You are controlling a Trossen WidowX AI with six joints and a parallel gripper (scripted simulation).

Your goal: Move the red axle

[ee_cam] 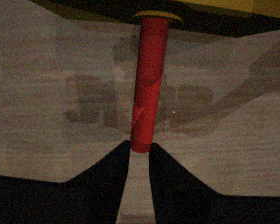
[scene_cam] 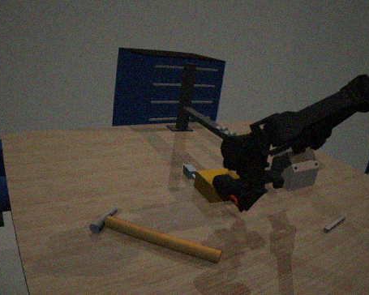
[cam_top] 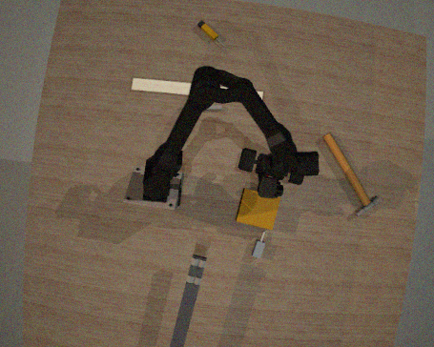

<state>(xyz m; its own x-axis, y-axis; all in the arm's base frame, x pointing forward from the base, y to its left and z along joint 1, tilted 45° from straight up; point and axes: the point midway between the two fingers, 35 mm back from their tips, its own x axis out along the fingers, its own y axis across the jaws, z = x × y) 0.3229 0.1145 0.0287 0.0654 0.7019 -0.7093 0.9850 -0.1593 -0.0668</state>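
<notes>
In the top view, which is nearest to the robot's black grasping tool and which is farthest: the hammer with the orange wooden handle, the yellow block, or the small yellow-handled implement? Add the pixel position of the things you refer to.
Measured from the tool [cam_top: 270, 188] [scene_cam: 240, 206] [ee_cam: 141, 147]:
1. Yellow block [cam_top: 258, 212] [scene_cam: 207, 189] [ee_cam: 247, 7], right beside it.
2. Hammer [cam_top: 346, 168] [scene_cam: 162, 239], to the picture's right.
3. Yellow-handled implement [cam_top: 209, 31], near the picture's top edge.
</notes>
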